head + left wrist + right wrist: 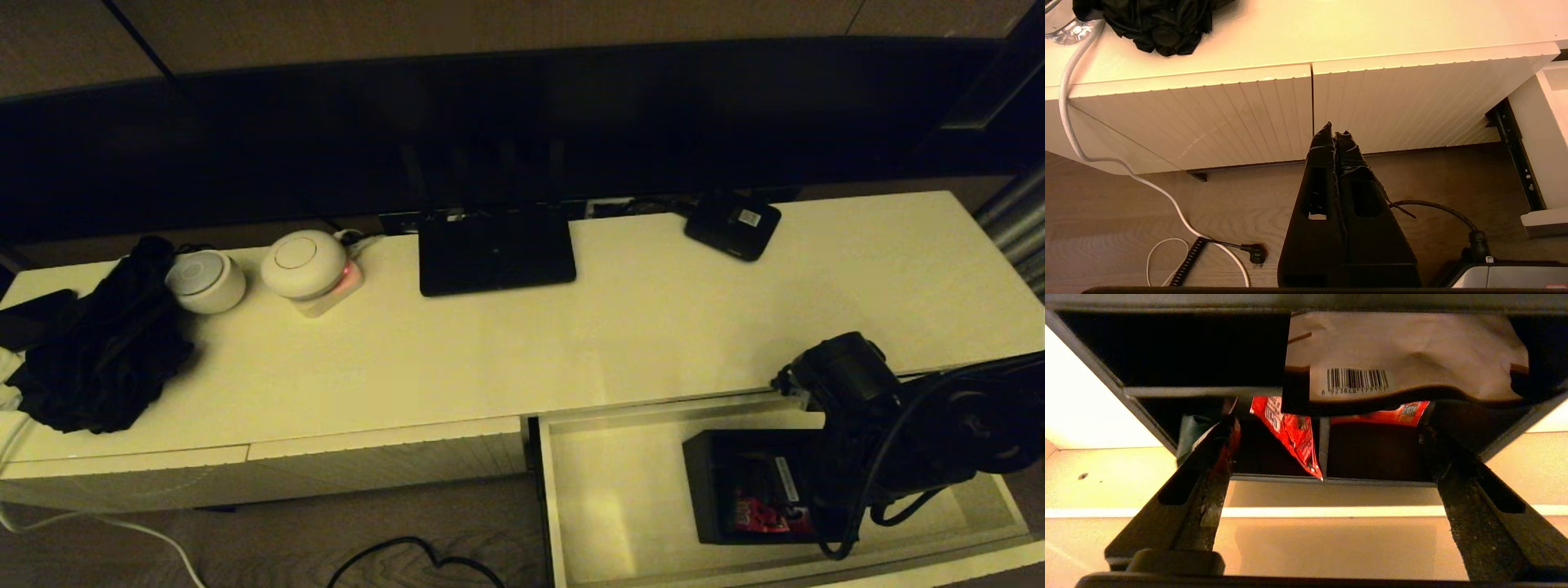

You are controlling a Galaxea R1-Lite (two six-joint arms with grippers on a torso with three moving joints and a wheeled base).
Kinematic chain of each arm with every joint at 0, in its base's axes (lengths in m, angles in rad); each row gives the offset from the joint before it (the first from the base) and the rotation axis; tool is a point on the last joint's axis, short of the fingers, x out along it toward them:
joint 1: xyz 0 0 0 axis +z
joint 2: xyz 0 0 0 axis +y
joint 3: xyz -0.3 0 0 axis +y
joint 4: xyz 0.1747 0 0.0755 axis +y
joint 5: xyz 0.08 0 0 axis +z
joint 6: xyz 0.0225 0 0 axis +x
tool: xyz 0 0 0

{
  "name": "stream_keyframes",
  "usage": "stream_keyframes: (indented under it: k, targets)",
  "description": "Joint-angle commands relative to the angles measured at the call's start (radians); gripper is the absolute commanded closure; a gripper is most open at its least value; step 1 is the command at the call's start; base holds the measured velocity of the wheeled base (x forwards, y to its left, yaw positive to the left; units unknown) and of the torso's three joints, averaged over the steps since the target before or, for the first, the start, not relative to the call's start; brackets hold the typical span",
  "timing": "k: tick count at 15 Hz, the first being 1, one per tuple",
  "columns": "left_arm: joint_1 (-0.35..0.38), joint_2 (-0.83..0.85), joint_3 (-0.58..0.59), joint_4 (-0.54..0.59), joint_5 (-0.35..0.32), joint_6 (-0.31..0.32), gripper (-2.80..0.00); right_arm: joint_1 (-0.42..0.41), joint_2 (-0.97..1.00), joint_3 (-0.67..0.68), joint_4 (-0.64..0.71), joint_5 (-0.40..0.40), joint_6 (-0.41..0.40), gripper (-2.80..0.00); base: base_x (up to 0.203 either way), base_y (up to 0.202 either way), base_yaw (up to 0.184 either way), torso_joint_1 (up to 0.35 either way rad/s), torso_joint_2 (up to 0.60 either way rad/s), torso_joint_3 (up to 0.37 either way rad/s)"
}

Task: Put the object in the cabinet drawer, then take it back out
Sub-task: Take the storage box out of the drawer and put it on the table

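A wide, shallow cream-white cabinet drawer (pixel 620 506) with a plain pale interior stands pulled out at the near right. On its floor, about midway across, sits a black, square, open-topped organiser box (pixel 739 490) with inner dividers, holding red packets (pixel 1290 433) and a white packet with a barcode (pixel 1404 355). The right gripper (pixel 1327 457) hangs over the box's right side with its fingers spread wide, the tips down at the box's near compartments and pinching nothing. The box looks stiff and light, with smooth walls that may slip; the loose packets are soft and could snag or spill if it tilts. A sound hold is likely across one outer wall or a divider, clear of the packets. The drawer's front lip leaves little room in front of the box, so it would have to go up first. The left gripper (pixel 1335 136), fingers pressed together, is parked low in front of the shut ribbed cream panels (pixel 1290 110) to the left. Farther back, the cream tabletop (pixel 653 318) carries a crumpled black cloth (pixel 106 351), two round white devices (pixel 253 273), a flat black router (pixel 496 249) and a small flat black device with a white label (pixel 733 227), all well apart from the drawer.
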Motion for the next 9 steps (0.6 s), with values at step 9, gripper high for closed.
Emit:
stream_keyframes:
  k: [9]
  targets:
    - [0.000, 0.000, 0.003, 0.000, -0.001, 0.000, 0.00, -0.006, 0.059, 0.002, -0.023, 0.006, -0.005, -2.80, 0.000, 0.000, 0.000, 0.000, 0.00, 0.000]
